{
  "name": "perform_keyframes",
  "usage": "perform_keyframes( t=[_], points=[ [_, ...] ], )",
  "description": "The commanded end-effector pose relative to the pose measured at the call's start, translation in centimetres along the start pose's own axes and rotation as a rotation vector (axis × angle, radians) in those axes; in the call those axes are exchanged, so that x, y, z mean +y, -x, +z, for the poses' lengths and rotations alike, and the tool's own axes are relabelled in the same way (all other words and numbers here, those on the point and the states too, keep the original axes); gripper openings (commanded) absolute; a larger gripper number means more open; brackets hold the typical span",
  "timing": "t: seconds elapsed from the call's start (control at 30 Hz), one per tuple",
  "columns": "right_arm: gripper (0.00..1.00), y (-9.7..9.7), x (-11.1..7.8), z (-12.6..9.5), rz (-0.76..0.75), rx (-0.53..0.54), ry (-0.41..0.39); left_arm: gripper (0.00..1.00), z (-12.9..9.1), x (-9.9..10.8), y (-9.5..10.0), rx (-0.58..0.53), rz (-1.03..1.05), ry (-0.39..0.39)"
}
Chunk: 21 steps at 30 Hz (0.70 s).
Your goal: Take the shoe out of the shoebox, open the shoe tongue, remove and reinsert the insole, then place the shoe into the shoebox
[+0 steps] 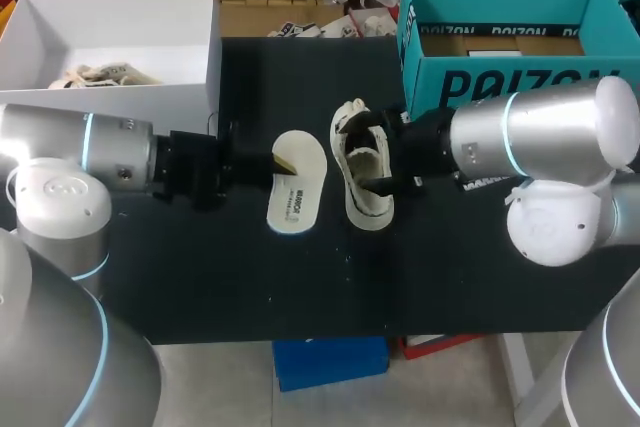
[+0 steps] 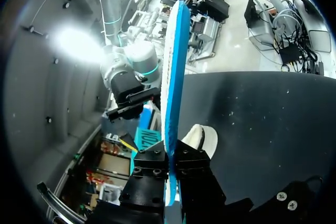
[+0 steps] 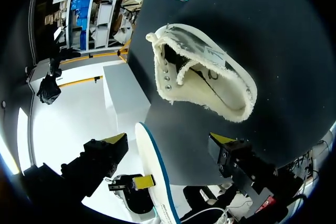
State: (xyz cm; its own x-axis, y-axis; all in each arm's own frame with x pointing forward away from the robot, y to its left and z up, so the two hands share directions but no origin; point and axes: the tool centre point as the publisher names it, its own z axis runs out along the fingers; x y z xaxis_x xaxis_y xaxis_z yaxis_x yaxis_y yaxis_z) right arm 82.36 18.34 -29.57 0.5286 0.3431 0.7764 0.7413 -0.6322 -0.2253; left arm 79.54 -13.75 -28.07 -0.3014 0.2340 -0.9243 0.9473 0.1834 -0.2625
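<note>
Insole out, shoe on table, reinsertion not yet done.

The white insole (image 1: 297, 185) is pinched at one side edge by the left gripper (image 1: 275, 160), blue underside down, just beside the cream shoe (image 1: 362, 169). The shoe lies on the black table (image 1: 300, 287) near the teal shoebox (image 1: 500, 77), with its opening shown to the right wrist camera. The right gripper (image 3: 169, 139) is spread wide with the shoe ahead of its tips. Contact is probably absent, though the head view is unclear. Risks judged:
- The shoe, unclamped, may be shoved away when the insole is fed in.
- The insole, held by one side edge only, may pivot, buckle or slip.
- The opening may be blocked by the tongue.
</note>
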Motion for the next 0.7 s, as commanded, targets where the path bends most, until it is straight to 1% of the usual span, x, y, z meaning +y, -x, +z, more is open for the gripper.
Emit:
perform_keyframes(
  t=[0.03,0.07,0.1,0.13,0.17,0.23,0.27,0.33,0.37,0.4,0.47,0.5,0.57,0.6,0.63,0.7],
  points=[
    [0.52,0.0,-0.1,1.8,0.019,-0.002,0.101,0.0,-0.4,-0.1,-0.1,0.001,0.001,0.01],
    [0.64,0.1,0.1,1.9,0.024,0.003,0.101,0.0,-0.4,0.0,-0.1,0.0,-0.002,0.013],
    [0.65,0.2,0.1,1.9,0.029,0.0,0.107,0.0,-0.4,0.0,-0.2,-0.001,-0.003,0.013],
    [0.49,0.3,0.2,2.0,0.04,-0.001,0.113,0.0,-0.5,0.0,-0.2,-0.001,-0.004,0.015],
    [0.5,0.4,0.3,2.0,0.05,0.0,0.116,0.0,-0.5,0.0,-0.3,0.0,-0.005,0.016],
    [0.72,0.6,0.5,2.0,0.066,-0.002,0.134,0.0,-0.4,0.0,-0.3,0.0,-0.008,0.016],
    [0.76,0.7,0.6,2.0,0.075,-0.001,0.138,0.0,-0.4,0.0,-0.4,0.0,-0.009,0.017],
    [0.79,1.0,0.8,2.0,0.092,-0.002,0.152,0.0,-0.4,0.0,-0.4,0.0,-0.011,0.017],
    [0.75,1.1,0.9,2.1,0.1,-0.003,0.157,0.0,-0.4,0.1,-0.4,0.0,-0.012,0.017],
    [0.76,1.1,1.0,2.1,0.106,-0.002,0.163,0.0,-0.4,0.1,-0.4,0.001,-0.012,0.017],
    [0.81,1.3,1.1,2.2,0.114,0.0,0.168,0.0,-0.4,0.1,-0.4,0.002,-0.013,0.017],
    [0.81,1.3,1.2,2.3,0.116,-0.001,0.17,0.0,-0.3,0.1,-0.4,0.002,-0.013,0.018],
    [0.73,1.4,1.4,2.4,0.124,0.001,0.174,0.0,-0.3,0.1,-0.4,0.002,-0.014,0.019],
    [0.67,1.5,1.5,2.6,0.129,0.0,0.181,0.0,-0.4,0.2,-0.4,0.002,-0.015,0.02],
    [0.66,1.5,1.7,2.7,0.128,-0.014,0.188,0.0,-0.4,0.2,-0.4,0.003,-0.015,0.02],
    [0.73,1.6,1.9,2.9,0.131,-0.022,0.197,0.0,-0.4,0.3,-0.4,0.004,-0.016,0.022]
  ],
)
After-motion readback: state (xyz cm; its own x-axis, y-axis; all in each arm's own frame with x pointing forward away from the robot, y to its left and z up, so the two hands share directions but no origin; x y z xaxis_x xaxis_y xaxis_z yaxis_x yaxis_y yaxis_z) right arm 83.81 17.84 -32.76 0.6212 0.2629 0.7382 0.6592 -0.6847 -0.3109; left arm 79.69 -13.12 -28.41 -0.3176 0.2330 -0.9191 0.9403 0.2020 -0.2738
